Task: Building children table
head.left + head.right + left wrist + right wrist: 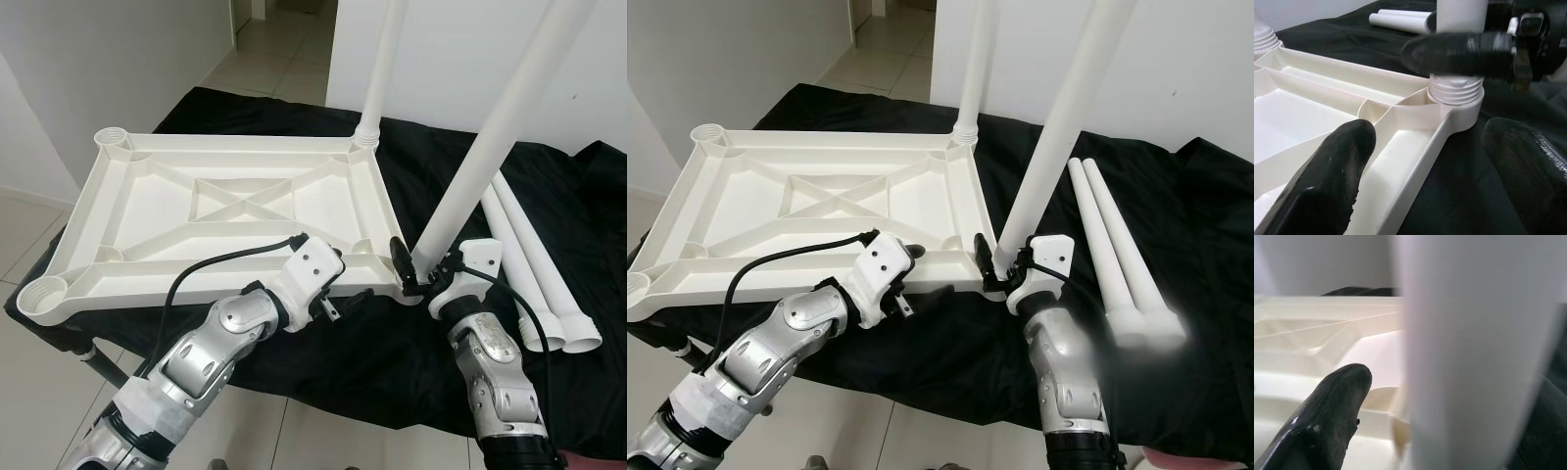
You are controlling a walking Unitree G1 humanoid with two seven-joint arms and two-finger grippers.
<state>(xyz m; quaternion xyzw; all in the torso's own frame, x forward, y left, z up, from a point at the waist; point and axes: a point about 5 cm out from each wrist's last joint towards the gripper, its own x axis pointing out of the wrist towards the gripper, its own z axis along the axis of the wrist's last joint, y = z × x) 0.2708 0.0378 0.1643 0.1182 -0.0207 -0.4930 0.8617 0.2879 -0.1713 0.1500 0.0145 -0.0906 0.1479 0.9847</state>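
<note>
1. An upturned white plastic tabletop [225, 211] is laid ribbed side up on a surface draped in black cloth [549, 215]; its left corners reach or overhang the cloth's left edge, while its near edge runs close to the cloth's near edge.
2. Four round corner sockets are counted on the tabletop: two on the left stand empty [44, 294], and two on the right are occupied.
3. Four white legs are counted. One standing leg [384, 69] is seated upright in the far right socket; a tilted leg [495, 137] is set at the near right socket [1457, 93], leaning toward the right; two loose legs [534, 279] are laid side by side on the cloth near its right side, just beside the tilted leg's gripper.
4. The right gripper [423, 262] is open around the base of the tilted leg, just above the threaded socket, with a finger [1332, 411] seen on either side.
5. The left gripper [1425, 166] is spread open astride the tabletop's near rim, next to the near right corner, with one fingertip [1337, 166] over the ribbed inside and the other outside the rim.
6. Bare cloth is left open beyond the tabletop's right edge and behind the loose legs; tiled floor [265, 49] lies past the far left corner.
</note>
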